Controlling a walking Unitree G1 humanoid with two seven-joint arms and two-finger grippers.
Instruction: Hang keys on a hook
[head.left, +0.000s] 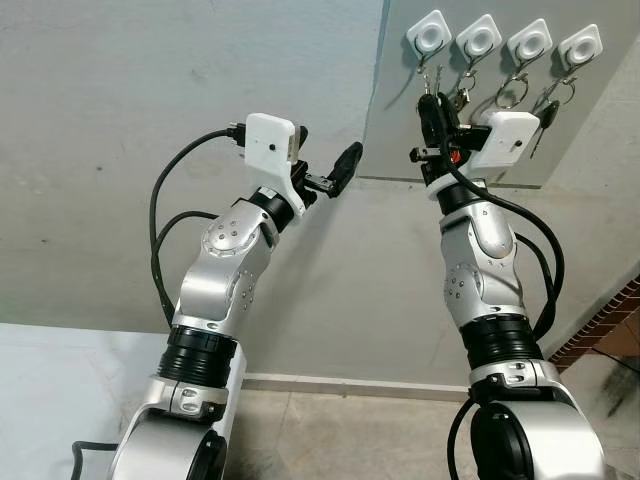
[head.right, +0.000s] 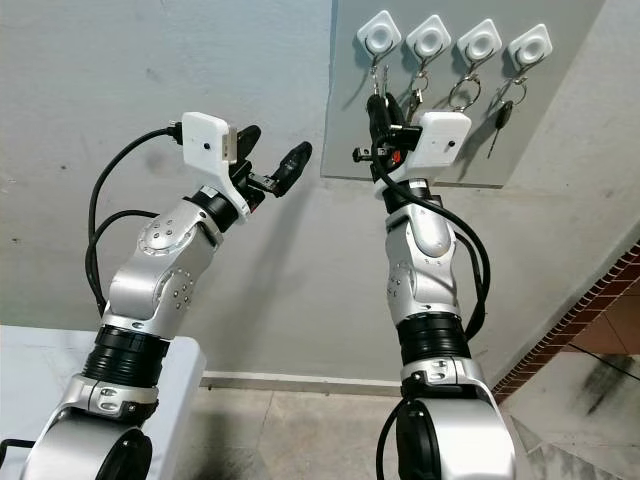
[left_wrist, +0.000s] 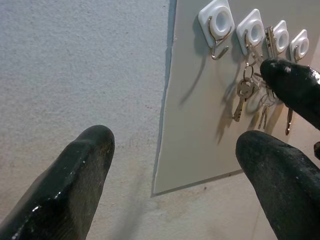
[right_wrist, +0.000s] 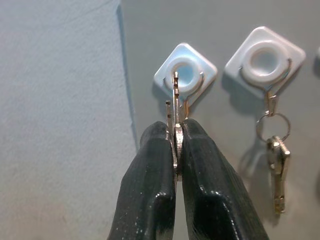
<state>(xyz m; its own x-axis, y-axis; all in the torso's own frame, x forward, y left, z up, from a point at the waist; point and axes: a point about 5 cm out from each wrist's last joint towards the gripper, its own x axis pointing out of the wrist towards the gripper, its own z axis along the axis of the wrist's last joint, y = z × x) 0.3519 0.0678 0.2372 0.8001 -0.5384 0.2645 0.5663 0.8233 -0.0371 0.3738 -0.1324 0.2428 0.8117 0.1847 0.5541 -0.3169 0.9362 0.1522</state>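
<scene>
Clamped tight between the two black fingers of the right gripper (right_wrist: 176, 150) is a set of keys (right_wrist: 175, 95), its metal blades sticking up past the fingertips. From the right wrist the keys stand directly in front of the leftmost hook (right_wrist: 186, 75), a white diamond-shaped pad with a wire hook curling below it. The pinch sits low on the keys, and only the blades show above the fingertips. Whether the ring already touches the hook cannot be told; the blades overlap it in the picture, but the keys do not look hung yet, since the gripper carries them.

Just beside it, the second hook (right_wrist: 265, 57) already bears a ring with keys dangling from it. In the head views the four hooks run in a row along the top of a grey panel (head.left: 400, 150) fixed to the wall, and the two on the right also carry keys. The leftmost hook is the free one, as the left wrist view shows it bare (left_wrist: 216, 27).

Off to the side, the left gripper (head.left: 330, 175) is raised toward the wall with its fingers spread wide and nothing between them, well apart from the hooks; it seems to be held out of the right arm's way.

My reading is that the next move calls for a small lift and a settle of the ring onto the wire before the fingers let go.
</scene>
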